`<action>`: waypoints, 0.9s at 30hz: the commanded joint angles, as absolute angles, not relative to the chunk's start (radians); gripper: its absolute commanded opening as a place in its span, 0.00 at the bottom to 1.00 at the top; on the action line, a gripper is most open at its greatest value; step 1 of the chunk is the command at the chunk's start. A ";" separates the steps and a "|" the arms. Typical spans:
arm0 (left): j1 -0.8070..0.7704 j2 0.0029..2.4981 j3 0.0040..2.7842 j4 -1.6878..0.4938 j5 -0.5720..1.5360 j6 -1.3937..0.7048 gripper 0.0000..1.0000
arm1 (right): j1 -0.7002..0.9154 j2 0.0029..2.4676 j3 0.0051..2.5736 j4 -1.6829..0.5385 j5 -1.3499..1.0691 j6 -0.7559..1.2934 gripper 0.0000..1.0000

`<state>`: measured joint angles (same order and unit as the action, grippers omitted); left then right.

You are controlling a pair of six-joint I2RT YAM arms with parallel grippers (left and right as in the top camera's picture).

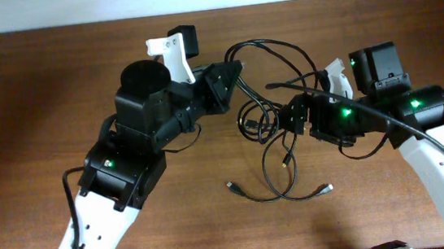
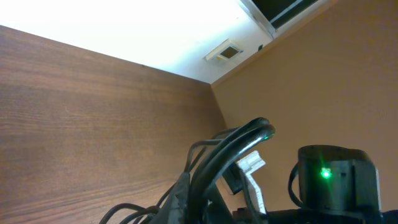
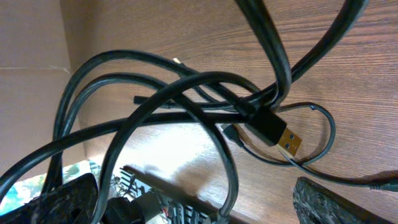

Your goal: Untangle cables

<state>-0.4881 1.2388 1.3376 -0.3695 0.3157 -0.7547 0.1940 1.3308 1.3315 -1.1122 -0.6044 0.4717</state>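
Observation:
Several thin black cables (image 1: 262, 96) lie tangled at the table's middle, with loops toward the back (image 1: 280, 53). Loose plug ends rest in front (image 1: 232, 187) (image 1: 324, 188). My left gripper (image 1: 232, 73) is at the tangle's back left edge, shut on a bundle of cables (image 2: 233, 149) that runs up along its finger (image 2: 231, 190). My right gripper (image 1: 288, 120) is at the tangle's right side with its fingers wide apart (image 3: 199, 208). A cable loop (image 3: 230, 168) passes between them. A yellowish USB plug (image 3: 283, 138) sits in the knot of cables (image 3: 205, 93) just beyond.
The brown wooden table (image 1: 55, 83) extends to the left and right. The right arm's own thicker black wire (image 1: 418, 126) crosses over that arm. A white gripper mount (image 1: 167, 48) sits behind the left arm.

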 commanded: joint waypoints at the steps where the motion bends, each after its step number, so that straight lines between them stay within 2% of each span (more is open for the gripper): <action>1: -0.483 1.211 1.362 -0.343 0.345 -0.775 0.00 | 0.191 1.349 1.332 -1.105 -0.625 0.469 0.99; 5: -0.484 1.211 1.362 -0.342 0.353 -0.800 0.00 | 0.229 1.382 1.332 -1.005 -0.712 0.494 0.99; 9: -0.484 1.211 1.362 -0.315 0.352 -0.800 0.00 | 0.326 1.428 1.332 -0.986 -0.661 0.510 0.99; 11: -0.483 1.211 1.362 -0.300 0.346 -0.799 0.00 | 0.354 1.461 1.328 -0.991 -0.642 0.509 0.92; 12: -0.483 1.211 1.362 -0.300 0.339 -0.792 0.00 | 0.354 1.468 1.325 -0.995 -0.642 0.506 0.83; 15: -0.481 1.211 1.362 -0.300 0.310 -0.792 0.00 | 0.354 1.471 1.324 -1.018 -0.622 0.468 0.17; 16: -0.474 1.211 1.362 -0.300 0.310 -0.792 0.00 | 0.354 1.471 1.324 -1.044 -0.570 0.468 0.04; 22: -0.389 1.210 1.362 -0.381 0.278 -0.788 0.00 | 0.351 1.471 1.324 -1.147 -0.445 0.415 0.04; 24: -0.352 1.210 1.362 -0.503 0.148 -0.788 0.00 | 0.334 1.471 1.324 -1.177 -0.406 0.409 0.04; 27: -0.341 1.211 1.362 -0.743 -0.208 -0.788 0.00 | 0.265 1.470 1.324 -1.191 -0.406 0.396 0.04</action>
